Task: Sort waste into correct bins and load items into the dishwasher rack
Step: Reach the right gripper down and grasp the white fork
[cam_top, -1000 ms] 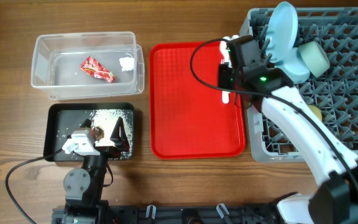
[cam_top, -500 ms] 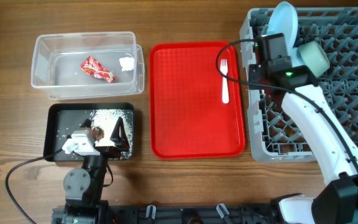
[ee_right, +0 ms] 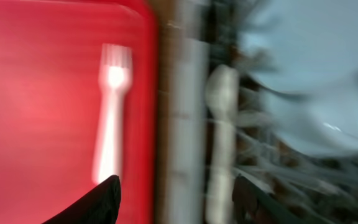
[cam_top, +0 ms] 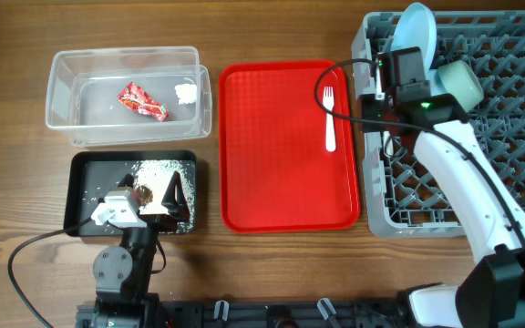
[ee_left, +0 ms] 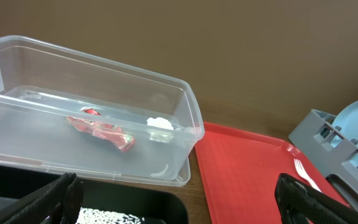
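Your right gripper (ee_right: 176, 198), fingers spread wide, hangs above the dishwasher rack (cam_top: 509, 128) at the right edge.
Your left gripper (ee_left: 178, 186) gapes empty near the front-left corner; the fork (cam_top: 329, 117) lies on the red tray (cam_top: 281, 182).

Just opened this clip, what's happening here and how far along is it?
The right gripper hangs open and empty over the left edge of the dishwasher rack, which already holds the plate, the green bowl and, in a blurred view, what looks like the spoon. The white fork lies on the red tray, not yet loaded. The wrapper and tissue sit in the clear tub, the rice in the black tray, above which the left gripper hovers open.
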Robot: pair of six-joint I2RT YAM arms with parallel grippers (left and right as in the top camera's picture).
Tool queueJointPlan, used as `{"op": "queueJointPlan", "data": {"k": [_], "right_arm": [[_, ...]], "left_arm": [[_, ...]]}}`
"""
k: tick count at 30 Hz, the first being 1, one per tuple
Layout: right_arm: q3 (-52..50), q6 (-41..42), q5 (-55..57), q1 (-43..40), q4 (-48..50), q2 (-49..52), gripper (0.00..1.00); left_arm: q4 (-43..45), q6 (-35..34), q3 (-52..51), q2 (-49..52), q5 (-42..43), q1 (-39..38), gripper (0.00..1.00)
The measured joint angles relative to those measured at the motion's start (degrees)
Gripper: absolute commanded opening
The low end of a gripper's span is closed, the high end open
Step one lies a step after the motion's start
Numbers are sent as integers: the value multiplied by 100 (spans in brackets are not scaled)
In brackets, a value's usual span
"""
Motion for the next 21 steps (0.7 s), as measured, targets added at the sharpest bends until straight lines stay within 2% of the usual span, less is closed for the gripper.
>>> {"op": "queueJointPlan", "data": {"k": [4, 9, 21], "right_arm": [[2, 76, -522, 461, 352, -2, 63], [9, 584, -549, 960, 837, 131, 63], [79, 1318, -83, 957, 1690, 2363, 67]], "left_arm": [[0, 0, 0, 0, -2, 0, 100], [0, 0, 0, 0, 0, 0, 100], [0, 0, 0, 0, 0, 0, 100]]}}
